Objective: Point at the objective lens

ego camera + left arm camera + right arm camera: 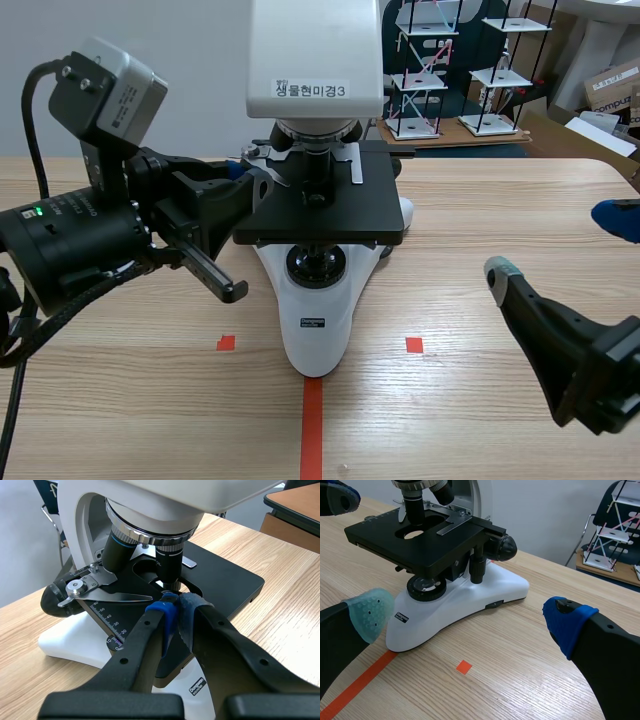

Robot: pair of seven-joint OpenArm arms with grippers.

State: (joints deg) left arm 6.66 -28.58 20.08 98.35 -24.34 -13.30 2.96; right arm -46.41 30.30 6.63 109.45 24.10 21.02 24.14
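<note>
The left gripper [176, 602], jaws clenched on nothing, has its tips just beside the objective lens [169, 562] of the microscope [316, 330]; the right gripper [469, 617] hangs released, near right

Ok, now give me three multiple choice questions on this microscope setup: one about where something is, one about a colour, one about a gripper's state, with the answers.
1. Where is the tip of the left gripper?
A. on the table
B. on the white base
C. at the objective lens, over the stage
2. What colour is the stage?
A. white
B. black
C. orange
3. How does the right gripper stand?
A. open
B. shut on the microscope
C. shut on nothing
Answers: 1 C, its shut tip sits right by the lens's lower end. 2 B, the flat platform is black. 3 A, its fingers stand far apart, gripping nothing.
</note>
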